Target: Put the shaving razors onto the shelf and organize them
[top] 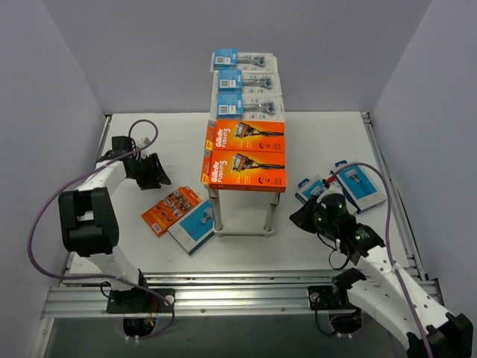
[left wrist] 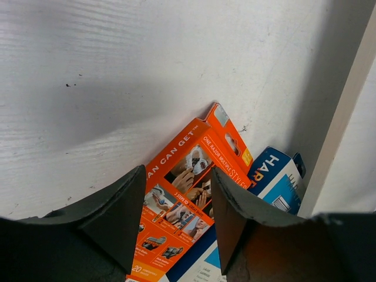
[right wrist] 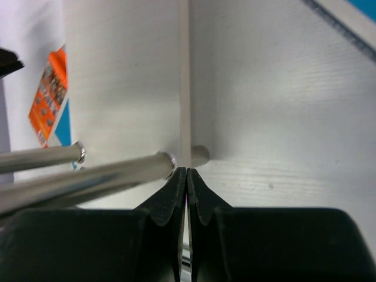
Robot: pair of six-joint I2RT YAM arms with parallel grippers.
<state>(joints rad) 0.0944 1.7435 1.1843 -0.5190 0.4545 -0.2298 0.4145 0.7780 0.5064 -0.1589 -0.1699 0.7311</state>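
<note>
three clear blister packs [top: 247, 80] with blue cards lie in a row on the far half of the shelf [top: 217, 211]. two orange boxes [top: 246, 138] lie side by side on its near half. together they cover the top almost wholly, so little more than the thin metal legs shows.

on the table [top: 328, 134], just left of the shelf's near legs, another orange box [top: 171, 209] lies flat beside a blue-and-white box [top: 195, 226]. whether they overlap or only touch is hard to tell. in the left wrist view both are cut off by the fingers. right of the shelf lie two blue packs [top: 360, 184]; the nearer one is partly hidden behind the right arm.

the left gripper [top: 155, 177] hangs over bare table, beyond the orange box on the far left. its jaws stand apart with nothing between them. the right gripper [top: 298, 215] sits low by the shelf's right legs. its fingers [right wrist: 170, 194] are pressed together on nothing, and the legs ahead of them show only as blurred bars.
</note>
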